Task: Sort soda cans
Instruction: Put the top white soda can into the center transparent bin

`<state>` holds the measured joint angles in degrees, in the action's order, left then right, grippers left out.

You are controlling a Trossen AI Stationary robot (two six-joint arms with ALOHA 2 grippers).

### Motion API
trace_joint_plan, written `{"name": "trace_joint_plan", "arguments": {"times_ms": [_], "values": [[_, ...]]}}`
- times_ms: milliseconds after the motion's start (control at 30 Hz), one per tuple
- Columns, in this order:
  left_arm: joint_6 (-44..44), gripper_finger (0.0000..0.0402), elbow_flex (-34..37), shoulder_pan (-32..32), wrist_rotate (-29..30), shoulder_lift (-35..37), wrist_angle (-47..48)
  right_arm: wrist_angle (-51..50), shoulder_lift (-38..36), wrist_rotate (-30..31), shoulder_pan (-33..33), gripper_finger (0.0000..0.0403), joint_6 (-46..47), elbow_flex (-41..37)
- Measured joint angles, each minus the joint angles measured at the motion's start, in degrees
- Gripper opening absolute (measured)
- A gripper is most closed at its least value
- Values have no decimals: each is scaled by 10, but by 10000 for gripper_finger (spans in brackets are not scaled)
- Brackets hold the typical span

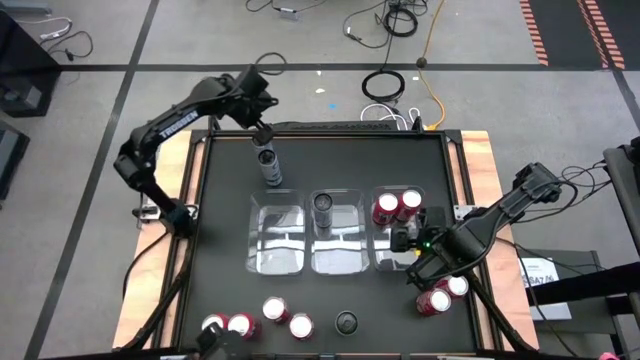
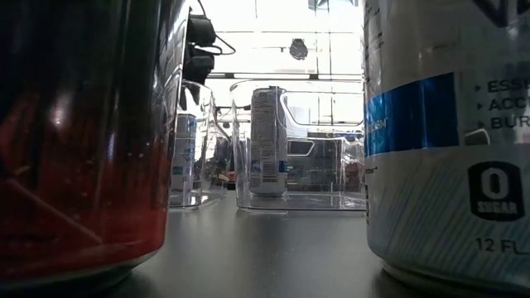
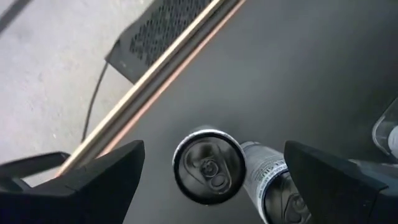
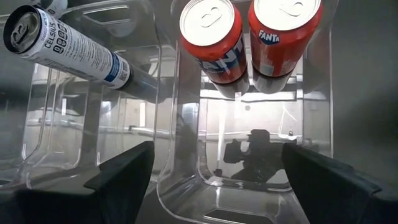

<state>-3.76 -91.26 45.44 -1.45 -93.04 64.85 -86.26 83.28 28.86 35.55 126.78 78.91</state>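
Left end effector [image 1: 263, 133] spread wide, hanging over the far part of the dark counter [image 1: 225, 230], gripping nothing. Directly below it, between the open fingers in its wrist view, one tall grey can [image 3: 208, 166] stands upright on the counter; a second grey can [image 3: 273, 190] sits just beside it, touching or nearly so. From above the pair reads as two standing grey shapes, one just behind the other, just nearer than the fingers.

Right end effector [image 1: 408, 240] also spread, empty, hovering over the near half of the right bin [image 1: 400, 262]. Ahead of its fingers, at that bin's far end, two red cans [image 4: 214, 37] stand side by side, touching; one reads "Fanta" [image 4: 283, 34]. To its left, in the middle bin [image 1: 335, 262], one slim silver-and-blue can [image 1: 323, 208] stands upright. Left bin [image 1: 276, 240] beyond that holds no cans.

Near counter edge, well behind both end effectors: four red cans in a loose row [image 1: 272, 310], one dark can [image 1: 346, 322], two more red cans [image 1: 440, 296] just behind the right end effector.
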Motion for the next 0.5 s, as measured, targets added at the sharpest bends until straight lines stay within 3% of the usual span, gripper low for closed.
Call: {"name": "trace_joint_plan", "arguments": {"times_ms": [500], "values": [[20,396,0,-2,3,-53,22,9,8,-4,0,345,-9,0]]}}
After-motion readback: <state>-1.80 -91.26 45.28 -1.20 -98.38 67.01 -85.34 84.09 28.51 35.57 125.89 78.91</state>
